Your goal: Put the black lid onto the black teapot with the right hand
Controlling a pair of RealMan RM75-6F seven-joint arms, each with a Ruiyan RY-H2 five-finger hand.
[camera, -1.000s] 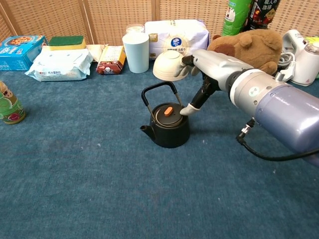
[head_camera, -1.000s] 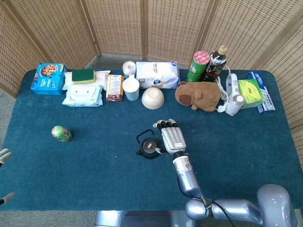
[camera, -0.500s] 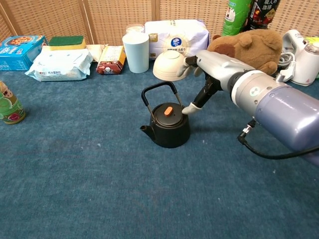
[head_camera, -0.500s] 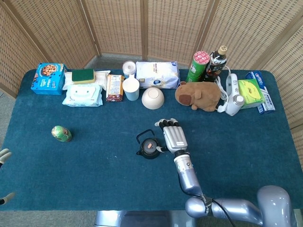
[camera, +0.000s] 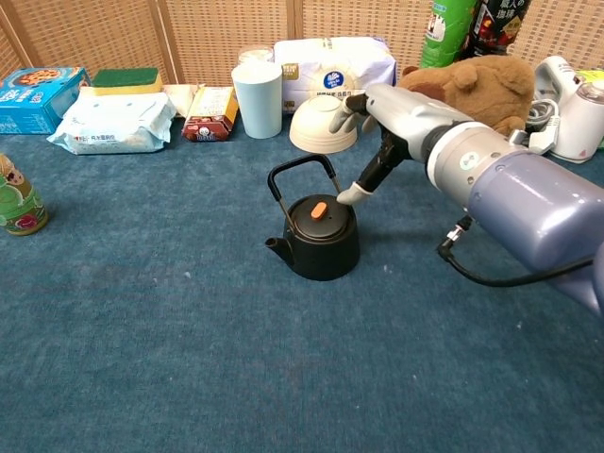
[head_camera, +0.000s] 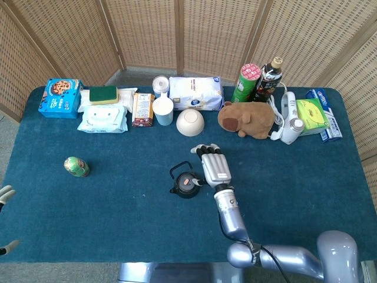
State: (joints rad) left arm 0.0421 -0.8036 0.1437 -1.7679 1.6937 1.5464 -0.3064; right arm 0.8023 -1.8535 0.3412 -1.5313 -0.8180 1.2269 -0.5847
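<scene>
Blue carpet-like cloth covers the worktop [head_camera: 118, 200]. Near its centre stands the black round teapot [camera: 321, 241] with a thin wire bail handle, upright, spout toward the robot's left. The black lid [camera: 320, 216] with its orange knob sits seated on the teapot's opening.

The right hand [head_camera: 214, 166] hangs just beside and above the teapot, on its right. It holds nothing; fingers are extended and apart. In the chest view the right hand [camera: 370, 142] has one pale fingertip [camera: 347, 196] pointing down, close to the lid's right edge; contact cannot be told. The silver forearm runs off to the lower right.

The left hand [head_camera: 5, 194] shows only as pale fingertips at the left edge of the head view; whether it is spread or curled cannot be told.

Back row, left to right:
- blue cookie box [head_camera: 60, 98]
- white wet-wipes pack [head_camera: 102, 119] with a green sponge [head_camera: 103, 94] behind it
- small brown snack packet [head_camera: 142, 109]
- pale blue cup [head_camera: 163, 110]
- white bag with a blue label [head_camera: 195, 93]
- white bowl [head_camera: 190, 122], upside down
- brown plush animal [head_camera: 247, 119]
- green can [head_camera: 247, 82] and dark bottle [head_camera: 268, 78]
- white handheld appliance [head_camera: 288, 118]
- yellow-green box [head_camera: 312, 114]

A small green figurine jar [head_camera: 76, 167] stands alone, well apart to the left.
</scene>
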